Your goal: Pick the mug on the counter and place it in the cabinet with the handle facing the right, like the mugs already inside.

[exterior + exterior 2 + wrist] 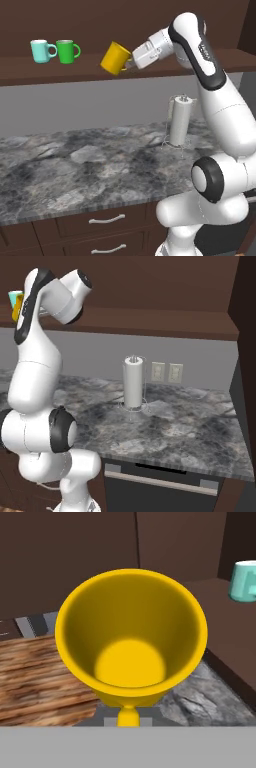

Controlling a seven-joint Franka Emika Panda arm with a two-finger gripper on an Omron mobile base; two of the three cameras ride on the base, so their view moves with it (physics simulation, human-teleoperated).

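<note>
Up in the air: small plain yellow-orange mug (116,57), tilted on its side, mouth turned toward the hand, level with the long open shelf of the dark brown wooden cabinet (60,70) and right of the green mug (67,51) and teal mug (42,51). Gripper (131,63) clenched on the mug at the handle side, well above the grey marbled worktop (85,170). Likely rigid, light, glossy, so prone to swing or slip. Best held firmly at the handle. Chips if knocked against the shelf edge.
</note>
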